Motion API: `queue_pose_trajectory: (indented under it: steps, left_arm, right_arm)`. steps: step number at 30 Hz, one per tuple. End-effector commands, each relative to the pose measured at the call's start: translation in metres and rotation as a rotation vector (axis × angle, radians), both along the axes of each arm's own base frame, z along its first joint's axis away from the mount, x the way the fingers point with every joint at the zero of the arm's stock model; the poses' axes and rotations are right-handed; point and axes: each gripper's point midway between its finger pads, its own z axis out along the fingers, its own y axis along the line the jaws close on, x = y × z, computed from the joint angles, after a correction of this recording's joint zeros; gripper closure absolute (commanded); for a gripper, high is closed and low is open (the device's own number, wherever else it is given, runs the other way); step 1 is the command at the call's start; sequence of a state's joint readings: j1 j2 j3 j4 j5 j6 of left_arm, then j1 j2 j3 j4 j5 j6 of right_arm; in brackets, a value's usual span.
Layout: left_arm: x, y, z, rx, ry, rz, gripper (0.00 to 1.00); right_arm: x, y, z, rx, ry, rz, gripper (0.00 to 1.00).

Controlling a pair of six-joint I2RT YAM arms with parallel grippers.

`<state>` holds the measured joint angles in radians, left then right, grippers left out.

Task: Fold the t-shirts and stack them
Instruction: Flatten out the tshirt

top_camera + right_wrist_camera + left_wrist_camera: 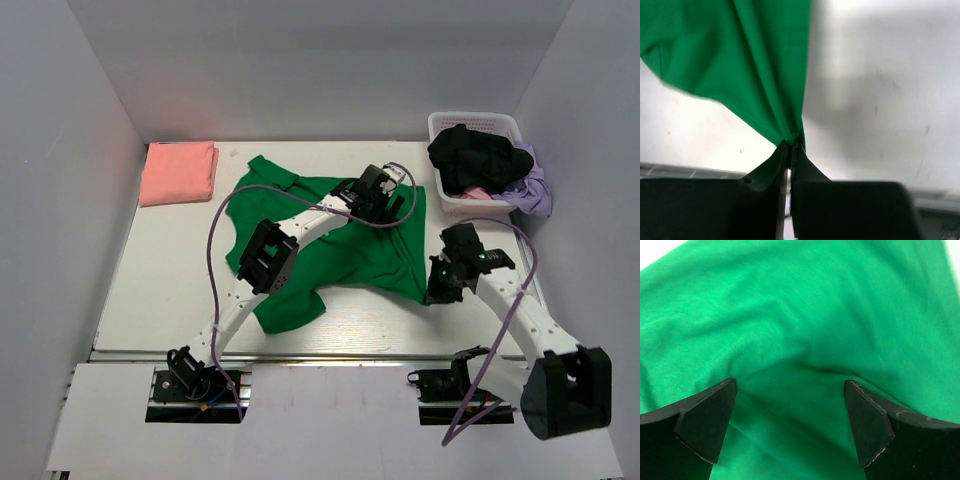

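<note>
1. Spanning the middle of the top view: white worktop (pixel 170 290), walled on three sides by pale panels.
2. Green t-shirt (pixel 350 255) lies spread and rumpled at centre frame, collar toward upper left, one sleeve lobe toward lower centre. Its right-hand edge is drawn into a gathered fold at right of centre.
3. White basket (pixel 475 120) at upper right, on the far right corner of the worktop. It holds a black garment (pixel 475 158); a purple cloth (pixel 535 190) spills over its right side.
4. Salmon-pink t-shirt (pixel 178 172) sits folded into a neat rectangle at upper left, well apart from the green one.
5. Left pincer (pixel 790 385) is over the upper-right part of the green t-shirt. Jaws stand wide apart with nothing clamped; a crease of green cloth runs between the fingers. Tip contact with the cloth: cannot tell.
6. Right pincer (pixel 790 145) is at the green t-shirt's lower-right edge. Jaws are pressed together on a pinch of the green cloth, which fans out toward upper left of the wrist view.
</note>
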<state>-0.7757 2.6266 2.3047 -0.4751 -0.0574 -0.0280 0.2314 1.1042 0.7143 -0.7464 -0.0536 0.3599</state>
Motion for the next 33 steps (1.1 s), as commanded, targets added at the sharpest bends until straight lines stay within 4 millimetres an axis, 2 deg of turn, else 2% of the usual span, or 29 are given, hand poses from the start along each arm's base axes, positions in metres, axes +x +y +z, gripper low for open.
queue_pose_trajectory:
  steps: [1, 3, 4, 5, 7, 10, 11, 13, 14, 16, 17, 18, 20, 22, 23, 24, 26, 27, 31, 33]
  left_arm:
    - [-0.038, 0.043, -0.089, 0.224, 0.188, 0.036, 0.01]
    - [-0.039, 0.042, -0.089, 0.219, 0.193, 0.030, 0.01]
    - [-0.039, 0.042, -0.089, 0.219, 0.193, 0.030, 0.01]
    - [-0.039, 0.042, -0.089, 0.219, 0.193, 0.030, 0.01]
    - [-0.041, 0.040, -0.089, 0.208, 0.204, 0.018, 0.01]
    - [-0.045, 0.036, -0.090, 0.194, 0.210, -0.017, 0.01]
    - [-0.047, 0.036, -0.089, 0.191, 0.210, -0.033, 0.01]
    - [-0.048, 0.032, -0.084, 0.169, 0.204, -0.058, 0.01]
    - [-0.051, 0.032, -0.083, 0.163, 0.210, -0.065, 0.01]
    - [-0.051, 0.032, -0.083, 0.163, 0.210, -0.065, 0.01]
    - [-0.050, 0.033, -0.083, 0.168, 0.205, -0.059, 0.01]
    - [-0.048, 0.031, -0.079, 0.161, 0.197, -0.059, 0.01]
    - [-0.047, 0.033, -0.076, 0.171, 0.197, -0.053, 0.01]
    - [-0.047, 0.033, -0.076, 0.171, 0.198, -0.053, 0.01]
    - [-0.047, 0.033, -0.076, 0.171, 0.198, -0.053, 0.01]
    - [-0.051, 0.033, -0.080, 0.171, 0.213, -0.062, 0.01]
    - [-0.051, 0.031, -0.079, 0.159, 0.211, -0.068, 0.01]
    - [-0.051, 0.031, -0.079, 0.159, 0.211, -0.068, 0.01]
    - [-0.052, 0.033, -0.082, 0.166, 0.217, -0.055, 0.01]
    - [-0.052, 0.033, -0.082, 0.166, 0.217, -0.055, 0.01]
  right_arm:
    - [-0.060, -0.012, 0.010, -0.032, 0.202, -0.123, 0.92]
    - [-0.077, -0.014, 0.006, -0.032, 0.266, -0.160, 0.77]
    - [-0.087, -0.016, 0.005, -0.035, 0.297, -0.207, 0.59]
    - [-0.087, -0.014, 0.005, -0.025, 0.294, -0.198, 0.49]
    - [-0.081, -0.010, 0.008, -0.004, 0.260, -0.178, 0.35]
    - [-0.057, -0.003, 0.024, 0.028, 0.148, -0.096, 0.35]
    - [-0.037, 0.001, 0.035, 0.054, 0.052, -0.083, 0.35]
    - [-0.023, 0.009, 0.043, 0.082, -0.028, 0.000, 0.35]
    - [-0.002, 0.014, 0.049, 0.101, -0.119, 0.029, 0.35]
    - [0.015, 0.024, 0.054, 0.134, -0.192, 0.077, 0.37]
    - [0.025, 0.026, 0.046, 0.133, -0.190, 0.078, 0.42]
    - [0.034, 0.028, 0.044, 0.137, -0.215, 0.089, 0.42]
    - [0.047, 0.022, 0.027, 0.081, -0.177, 0.062, 0.45]
    - [0.062, 0.016, 0.021, 0.029, -0.185, 0.032, 0.48]
    - [0.076, 0.017, 0.024, 0.022, -0.236, 0.032, 0.50]
    - [0.082, 0.017, 0.017, 0.013, -0.221, 0.032, 0.52]
    - [0.091, 0.018, 0.017, 0.009, -0.239, 0.037, 0.56]
    - [0.096, 0.018, 0.009, -0.002, -0.222, 0.042, 0.56]
    - [0.103, 0.022, -0.006, -0.006, -0.178, 0.069, 0.67]
    - [0.104, 0.027, -0.012, 0.012, -0.167, 0.083, 0.67]
